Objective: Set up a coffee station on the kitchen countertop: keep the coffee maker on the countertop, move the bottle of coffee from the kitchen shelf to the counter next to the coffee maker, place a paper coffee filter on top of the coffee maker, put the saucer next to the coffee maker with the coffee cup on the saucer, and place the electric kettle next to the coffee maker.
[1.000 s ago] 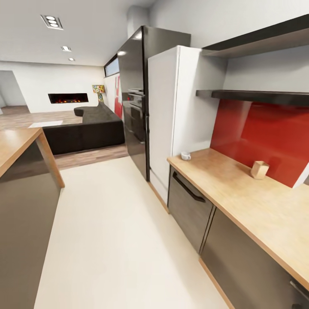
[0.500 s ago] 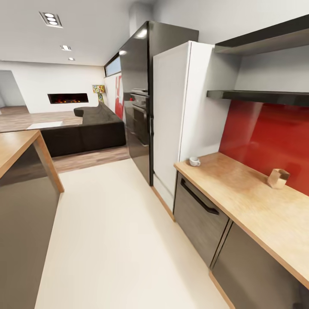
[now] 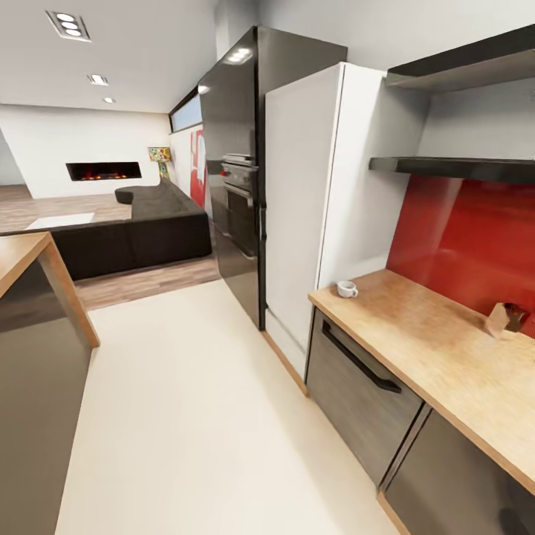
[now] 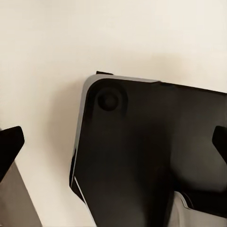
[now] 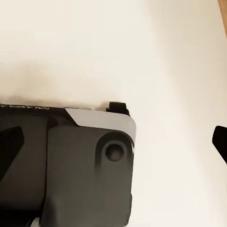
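**In transit, cup ahead to the right**

We are rolling down the kitchen aisle with nothing in hand. The one task thing we can name with confidence is the cup (image 3: 346,289), a small white piece standing upright at the near corner of the wooden surface (image 3: 438,357), just beside the white fridge (image 3: 312,215). It lies ahead of us and to our right, so we judge the right arm the nearer one for a pick (the handle seems to point away from the aisle, though it is too small to be sure). A cup has no long axis to speak of; the approach would come from above or from the aisle side.

Both arms hang low. In the left wrist view the left gripper (image 4: 113,144) looks down at the pale floor (image 3: 193,416) and the dark corner of the base (image 4: 142,156), its fingertips at opposite edges of the frame: the jaws stand wide apart, holding nothing. The right gripper (image 5: 116,142) reads the same in its wrist view, spread and empty over the floor.

Farther along the surface, against the red backsplash (image 3: 468,238), sits a small tan object (image 3: 505,318) we cannot identify. Two dark shelves (image 3: 453,167) run above; what we see of them carries nothing.

Beyond the fridge stands a black oven tower (image 3: 234,178), then a dark sofa (image 3: 126,234) and a lit fireplace (image 3: 104,172). A wooden island (image 3: 30,275) flanks us on the left.
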You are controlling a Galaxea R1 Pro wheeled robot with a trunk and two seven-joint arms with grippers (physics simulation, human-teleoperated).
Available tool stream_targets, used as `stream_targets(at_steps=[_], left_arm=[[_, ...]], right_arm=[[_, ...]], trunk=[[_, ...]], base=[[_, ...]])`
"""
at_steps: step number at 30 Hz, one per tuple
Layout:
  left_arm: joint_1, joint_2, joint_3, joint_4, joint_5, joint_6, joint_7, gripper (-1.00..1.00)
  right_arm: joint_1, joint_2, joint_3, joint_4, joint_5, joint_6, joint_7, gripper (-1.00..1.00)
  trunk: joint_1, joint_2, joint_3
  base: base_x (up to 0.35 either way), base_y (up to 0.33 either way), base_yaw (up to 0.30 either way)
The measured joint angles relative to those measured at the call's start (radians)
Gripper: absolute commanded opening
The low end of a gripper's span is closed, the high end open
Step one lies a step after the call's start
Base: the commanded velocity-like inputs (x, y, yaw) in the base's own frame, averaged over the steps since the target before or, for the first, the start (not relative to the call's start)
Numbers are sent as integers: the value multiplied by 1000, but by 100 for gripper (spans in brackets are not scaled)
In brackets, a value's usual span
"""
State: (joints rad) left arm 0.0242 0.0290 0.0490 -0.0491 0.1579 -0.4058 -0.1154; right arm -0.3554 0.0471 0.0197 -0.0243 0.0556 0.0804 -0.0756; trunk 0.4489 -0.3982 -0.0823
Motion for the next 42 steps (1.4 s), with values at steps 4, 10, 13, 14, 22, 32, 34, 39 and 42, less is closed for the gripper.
stream_targets(at_steps=[4,10,13,14,22,32,34,39,42], left_arm=[[0,0,0,0,0,0,0,100],[0,0,0,0,0,0,0,100],[0,0,0,0,0,0,0,100],[0,0,0,0,0,0,0,100],[0,0,1,0,0,-1,0,100],[0,0,1,0,1,-2,0,100],[0,0,1,0,2,-2,0,100],[0,0,1,0,2,-1,0,100],[0,0,1,0,2,-2,0,100]], right_arm=[[0,0,0,0,0,0,0,100],[0,0,0,0,0,0,0,100],[0,0,0,0,0,0,0,100],[0,0,0,0,0,0,0,100],[0,0,0,0,0,0,0,100],[0,0,0,0,0,0,0,100],[0,0,0,0,0,0,0,100],[0,0,0,0,0,0,0,100],[0,1,0,0,0,0,0,100]], trunk=[[0,0,0],[0,0,0],[0,0,0],[0,0,0],[0,0,0],[0,0,0],[0,0,0],[0,0,0],[0,0,0]], base=[[304,206,-275],[307,184,-279],[330,47,-280],[334,15,-280],[336,20,-280],[328,141,-280],[285,221,-280],[252,249,-280],[235,269,-280]])
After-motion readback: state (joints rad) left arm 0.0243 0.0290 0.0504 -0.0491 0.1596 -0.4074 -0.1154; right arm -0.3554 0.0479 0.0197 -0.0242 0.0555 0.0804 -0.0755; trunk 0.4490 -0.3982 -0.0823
